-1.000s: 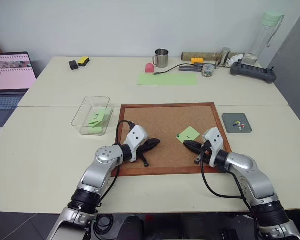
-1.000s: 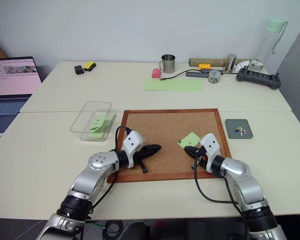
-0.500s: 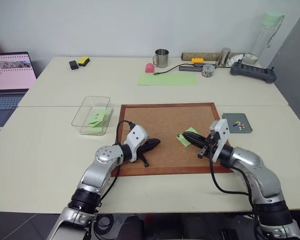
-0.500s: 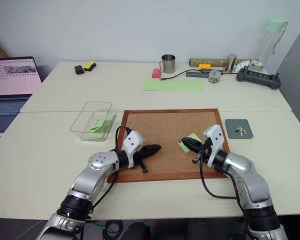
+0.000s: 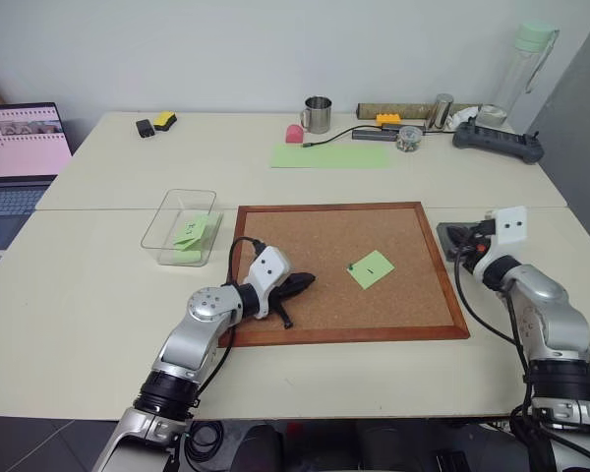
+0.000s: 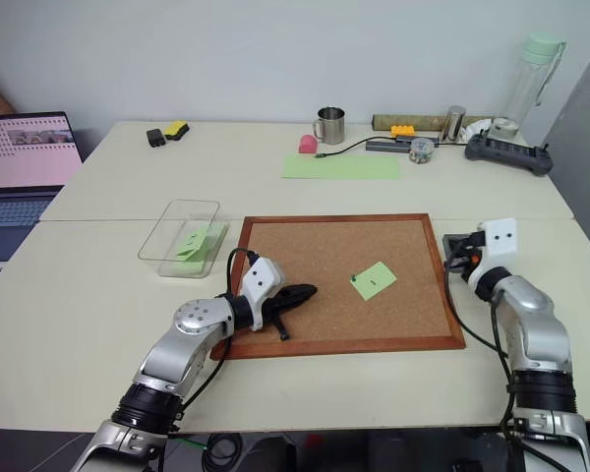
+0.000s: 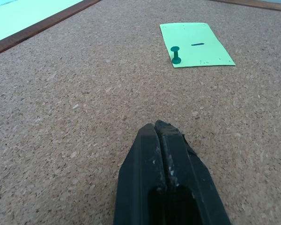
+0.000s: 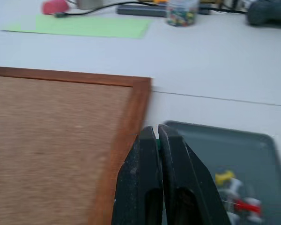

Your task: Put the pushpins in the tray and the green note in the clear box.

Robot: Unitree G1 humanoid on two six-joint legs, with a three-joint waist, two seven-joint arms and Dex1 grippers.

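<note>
The green note [image 5: 371,267] lies flat on the corkboard [image 5: 315,236], right of centre, with a dark green pushpin [image 7: 175,55] stuck in its edge. My left gripper [image 5: 303,282] rests shut and empty on the cork, left of the note. My right gripper [image 8: 157,133] hovers over the near-left corner of the grey tray [image 8: 210,140], beside the board's right frame. It is shut, with a speck of green pinched between its tips, apparently a pushpin. Yellow, red and white pushpins [image 8: 225,177] lie in the tray. The clear box [image 5: 167,211] stands left of the board.
Another green note [image 5: 189,234] lies inside the clear box. At the table's far side are a long pale-green sheet [image 5: 329,155], a metal mug [image 5: 318,114], a jar [image 5: 408,138], a black controller [image 5: 497,143] and a bottle [image 5: 526,69]. A laptop [image 5: 20,147] sits far left.
My right gripper left the green note and swung right to the tray. The note, lifted at one edge half a second ago, lies flat again. The left arm stayed still.
</note>
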